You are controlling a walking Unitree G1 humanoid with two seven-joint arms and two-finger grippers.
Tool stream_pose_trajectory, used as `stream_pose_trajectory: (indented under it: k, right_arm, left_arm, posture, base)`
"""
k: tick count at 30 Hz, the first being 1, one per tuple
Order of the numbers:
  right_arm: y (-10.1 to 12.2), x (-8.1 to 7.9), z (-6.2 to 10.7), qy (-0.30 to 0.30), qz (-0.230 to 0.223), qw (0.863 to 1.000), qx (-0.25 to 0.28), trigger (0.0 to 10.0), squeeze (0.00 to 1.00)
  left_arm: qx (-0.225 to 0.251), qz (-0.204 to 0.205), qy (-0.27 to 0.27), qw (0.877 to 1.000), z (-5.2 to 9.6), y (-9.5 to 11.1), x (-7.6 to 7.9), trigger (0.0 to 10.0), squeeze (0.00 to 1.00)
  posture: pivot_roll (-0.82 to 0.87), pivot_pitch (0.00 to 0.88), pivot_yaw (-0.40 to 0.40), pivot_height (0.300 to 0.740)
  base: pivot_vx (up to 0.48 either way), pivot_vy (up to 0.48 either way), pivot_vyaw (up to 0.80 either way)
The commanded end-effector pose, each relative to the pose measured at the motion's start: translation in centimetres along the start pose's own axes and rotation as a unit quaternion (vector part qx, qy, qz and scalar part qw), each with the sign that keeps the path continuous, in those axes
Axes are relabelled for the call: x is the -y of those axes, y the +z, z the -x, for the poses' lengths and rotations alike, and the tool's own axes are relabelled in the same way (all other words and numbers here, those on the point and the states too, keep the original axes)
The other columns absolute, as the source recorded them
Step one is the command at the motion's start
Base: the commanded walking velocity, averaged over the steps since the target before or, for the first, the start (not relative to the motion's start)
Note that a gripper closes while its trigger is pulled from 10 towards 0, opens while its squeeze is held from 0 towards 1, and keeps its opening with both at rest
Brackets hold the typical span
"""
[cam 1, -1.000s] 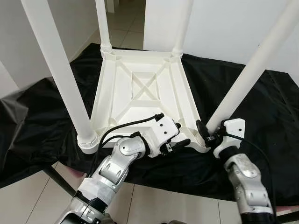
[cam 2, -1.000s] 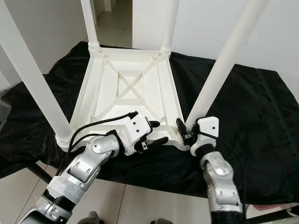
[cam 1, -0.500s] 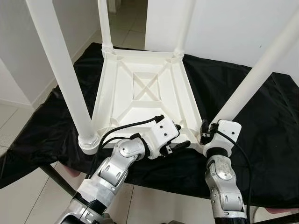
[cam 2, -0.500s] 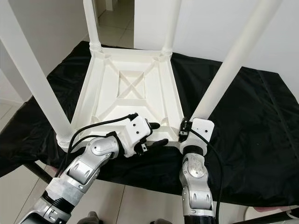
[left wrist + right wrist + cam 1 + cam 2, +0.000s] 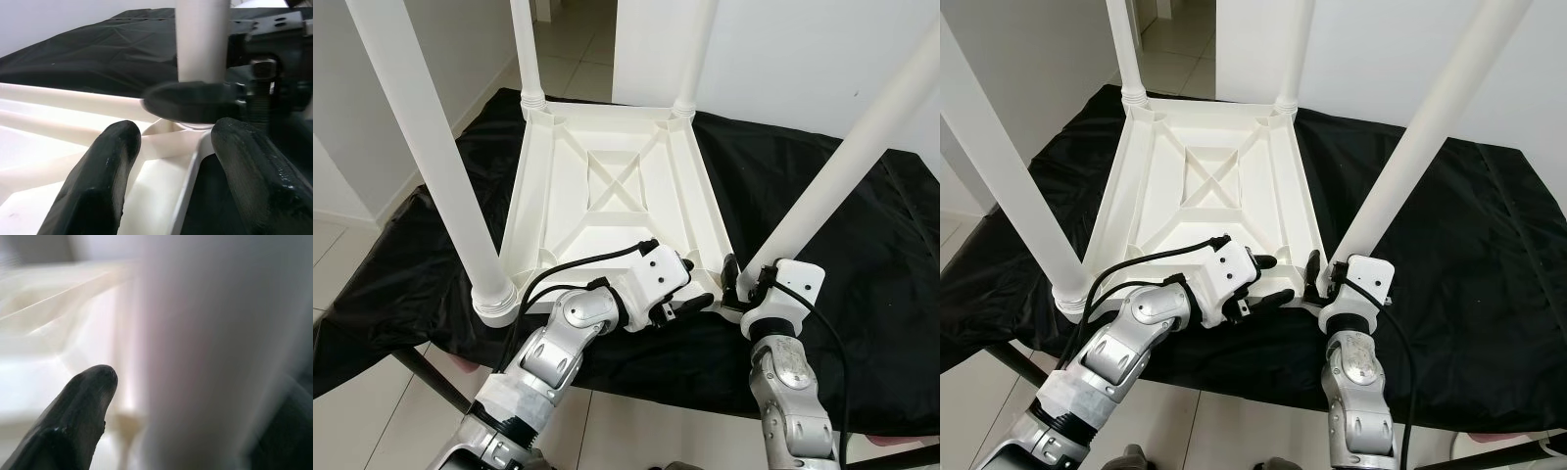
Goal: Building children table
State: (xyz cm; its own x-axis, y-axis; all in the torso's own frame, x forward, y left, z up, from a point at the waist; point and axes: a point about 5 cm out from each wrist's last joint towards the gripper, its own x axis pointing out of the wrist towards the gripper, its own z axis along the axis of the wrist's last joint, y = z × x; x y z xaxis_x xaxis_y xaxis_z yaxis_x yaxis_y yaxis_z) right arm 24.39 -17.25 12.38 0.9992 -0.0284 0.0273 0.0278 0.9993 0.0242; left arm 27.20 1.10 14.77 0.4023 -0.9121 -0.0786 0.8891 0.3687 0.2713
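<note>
The near right leg (image 5: pixel 832 181) of the upturned white table (image 5: pixel 617 186) on the black-covered bench (image 5: pixel 862 245) rises obliquely between the parted jaws of the right gripper (image 5: pixel 737 285), while the left gripper (image 5: pixel 697 302), jaws apart, straddles the table's rim just beside it.

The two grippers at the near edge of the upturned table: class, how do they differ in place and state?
The left gripper sits at the table's near rim with fingers spread; the right gripper is at the near right corner.
The left gripper holds nothing between its fingers; the right gripper has the near right leg between its fingers, at its base.
Both have black fingers on silver arms.
</note>
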Motion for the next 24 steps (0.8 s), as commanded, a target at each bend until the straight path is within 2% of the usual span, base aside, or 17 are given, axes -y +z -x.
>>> stream_pose_trajectory:
  k: [1, 3, 4, 5, 6, 10, 12, 18, 19, 20, 24]
  right_arm:
    - [-0.2, 0.2, 0.2, 0.037, 0.002, 0.999, -0.009, 10.0, 0.00]
    - [-0.4, 0.4, 0.5, 0.118, 0.042, 0.992, -0.013, 10.0, 0.00]
    - [-0.5, 0.5, 0.6, 0.144, 0.053, 0.988, -0.015, 10.0, 0.00]
    - [-0.5, 0.5, 0.6, 0.144, 0.053, 0.988, -0.015, 10.0, 0.00]
    - [-0.1, 1.1, 0.1, 0.189, 0.071, 0.979, -0.006, 10.0, 0.00]
    - [0.3, 1.4, -0.5, 0.213, 0.081, 0.974, 0.001, 10.0, 0.00]
    - [0.6, 1.8, -1.5, 0.239, 0.092, 0.967, 0.002, 10.0, 0.00]
    - [0.6, 2.1, -2.4, 0.256, 0.105, 0.961, -0.006, 10.0, 0.00]
    - [0.5, 2.2, -2.7, 0.264, 0.110, 0.958, -0.012, 9.4, 0.00]
    - [0.3, 2.4, -2.9, 0.271, 0.112, 0.956, -0.018, 4.1, 0.00]
    - [0.2, 2.5, -3.0, 0.278, 0.112, 0.954, -0.021, 4.1, 0.00]
  left_arm:
    - [-0.004, 0.003, -0.018, 1.000, -0.1, -0.1, 0.2, 10.0, 0.00]
    - [-0.004, 0.002, -0.019, 1.000, -0.1, 0.0, 0.1, 10.0, 0.00]
    - [-0.005, 0.002, -0.019, 1.000, -0.1, 0.0, 0.1, 10.0, 0.00]
    - [-0.005, 0.002, -0.019, 1.000, -0.1, 0.0, 0.1, 10.0, 0.00]
    - [-0.006, 0.001, -0.020, 1.000, 0.0, -0.1, 0.1, 10.0, 0.00]
    - [-0.006, 0.001, -0.019, 1.000, 0.0, -0.1, 0.1, 10.0, 0.00]
    - [-0.005, 0.001, -0.019, 1.000, -0.1, 0.0, 0.1, 10.0, 0.00]
    - [-0.005, 0.000, -0.017, 1.000, -0.1, 0.0, 0.0, 10.0, 0.00]
    - [-0.005, -0.001, -0.016, 1.000, -0.1, 0.1, 0.0, 10.0, 0.00]
    - [-0.005, -0.002, -0.015, 1.000, -0.1, 0.1, 0.0, 10.0, 0.00]
    - [-0.004, -0.003, -0.015, 1.000, -0.1, 0.1, 0.0, 10.0, 0.00]
  posture:
    - [0.03, 0.000, -0.036, 0.740]
    - [0.03, 0.000, -0.034, 0.740]
    - [0.03, 0.000, -0.034, 0.740]
    - [0.03, 0.000, -0.034, 0.740]
    - [0.03, 0.000, -0.033, 0.740]
    - [0.04, 0.000, -0.035, 0.740]
    - [0.05, 0.000, -0.037, 0.740]
    - [0.06, 0.000, -0.040, 0.740]
    - [0.06, 0.000, -0.040, 0.740]
    - [0.06, 0.000, -0.046, 0.740]
    - [0.06, 0.000, -0.046, 0.740]
  base:
    - [0.000, 0.000, 0.00]
    - [0.000, 0.000, 0.00]
    - [0.000, 0.000, 0.00]
    - [0.000, 0.000, 0.00]
    - [0.000, 0.000, 0.00]
    - [0.000, 0.000, 0.00]
    - [0.000, 0.000, 0.00]
    - [0.000, 0.000, 0.00]
    - [0.000, 0.000, 0.00]
    - [0.000, 0.000, 0.00]
    - [0.000, 0.000, 0.00]
